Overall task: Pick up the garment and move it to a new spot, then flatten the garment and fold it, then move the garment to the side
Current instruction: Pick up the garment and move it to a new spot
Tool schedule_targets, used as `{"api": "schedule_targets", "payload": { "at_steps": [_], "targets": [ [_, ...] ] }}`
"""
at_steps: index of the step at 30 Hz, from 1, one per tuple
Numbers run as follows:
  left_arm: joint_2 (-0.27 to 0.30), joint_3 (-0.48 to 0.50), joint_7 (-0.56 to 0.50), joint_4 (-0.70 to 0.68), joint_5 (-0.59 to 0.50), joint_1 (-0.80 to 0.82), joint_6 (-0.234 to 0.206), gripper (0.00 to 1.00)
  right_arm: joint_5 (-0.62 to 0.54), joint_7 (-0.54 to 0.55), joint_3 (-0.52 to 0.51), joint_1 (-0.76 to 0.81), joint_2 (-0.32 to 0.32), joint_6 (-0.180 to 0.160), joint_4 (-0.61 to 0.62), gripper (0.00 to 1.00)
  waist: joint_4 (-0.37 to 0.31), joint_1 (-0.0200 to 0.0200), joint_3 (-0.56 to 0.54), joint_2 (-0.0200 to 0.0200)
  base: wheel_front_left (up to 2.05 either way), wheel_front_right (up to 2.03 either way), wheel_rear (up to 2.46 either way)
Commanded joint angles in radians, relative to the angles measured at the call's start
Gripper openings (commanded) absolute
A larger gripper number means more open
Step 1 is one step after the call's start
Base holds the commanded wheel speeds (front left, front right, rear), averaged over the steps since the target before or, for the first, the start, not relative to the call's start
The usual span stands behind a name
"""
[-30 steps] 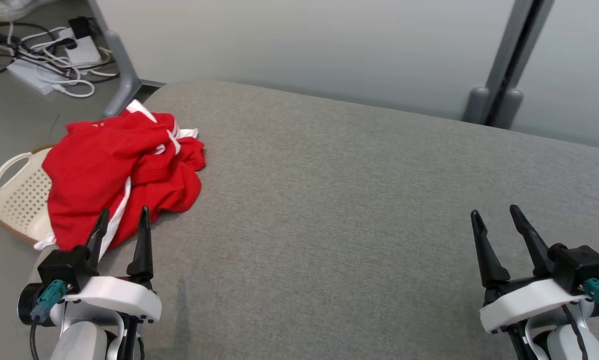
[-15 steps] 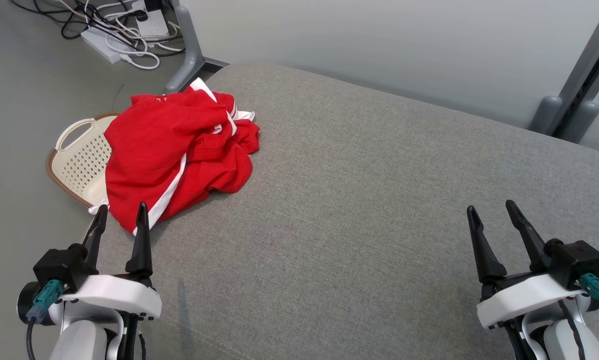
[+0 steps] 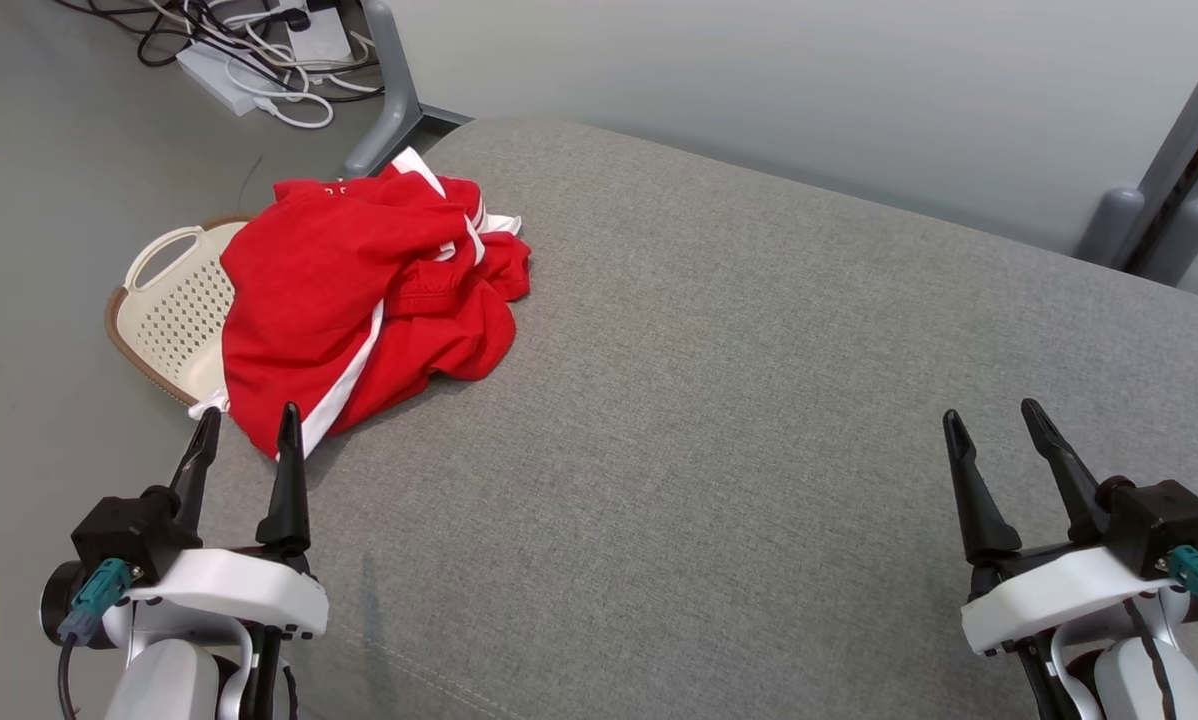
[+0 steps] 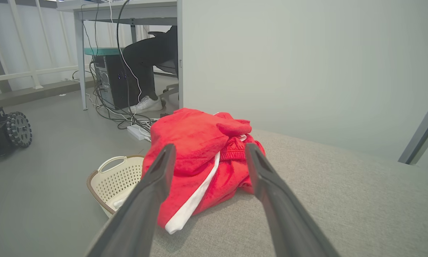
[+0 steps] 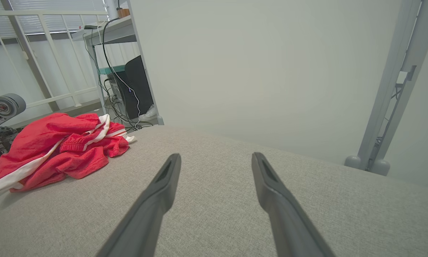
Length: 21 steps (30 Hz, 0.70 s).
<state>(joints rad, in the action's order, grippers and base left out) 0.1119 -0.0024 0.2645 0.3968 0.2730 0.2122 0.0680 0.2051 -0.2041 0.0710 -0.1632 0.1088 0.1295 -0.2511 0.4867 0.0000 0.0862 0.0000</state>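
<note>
We see that the left gripper [image 3: 249, 413] and the right gripper [image 3: 989, 410] each have two long black tapered fingers [image 3: 285, 480] on a white rounded shell [image 3: 224, 590], with a black box [image 3: 124, 530], a teal plug [image 3: 94, 590] and a black cable [image 3: 62, 680].

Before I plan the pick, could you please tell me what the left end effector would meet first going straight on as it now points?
Most likely the red garment: in the left wrist view it lies right between the open fingers of the left end effector, though depth is unclear.
</note>
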Motion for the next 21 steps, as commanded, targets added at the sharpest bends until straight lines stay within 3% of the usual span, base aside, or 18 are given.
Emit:
{"api": "schedule_targets", "payload": {
  "at_steps": [1,12,21],
  "targets": [
    [0.001,0.002,0.001,0.000,-0.009,0.011,0.001,1.00,-0.005,-0.006,-0.004,-0.008,0.006,0.002,-0.004,1.00,0.003,0.0000,-0.001,0.0000,0.00,0.00,0.00],
    [-0.008,0.009,0.001,-0.008,-0.006,0.053,0.008,1.00,-0.012,0.006,0.002,-0.020,0.010,0.002,0.013,1.00,0.011,0.0000,0.033,0.0000,0.00,0.00,0.00],
    [0.004,0.048,0.001,0.004,0.038,0.233,0.013,1.00,-0.015,0.059,0.018,-0.065,0.049,0.002,0.074,1.00,-0.062,0.0000,0.140,0.0000,0.00,0.00,0.00]
  ]
}}
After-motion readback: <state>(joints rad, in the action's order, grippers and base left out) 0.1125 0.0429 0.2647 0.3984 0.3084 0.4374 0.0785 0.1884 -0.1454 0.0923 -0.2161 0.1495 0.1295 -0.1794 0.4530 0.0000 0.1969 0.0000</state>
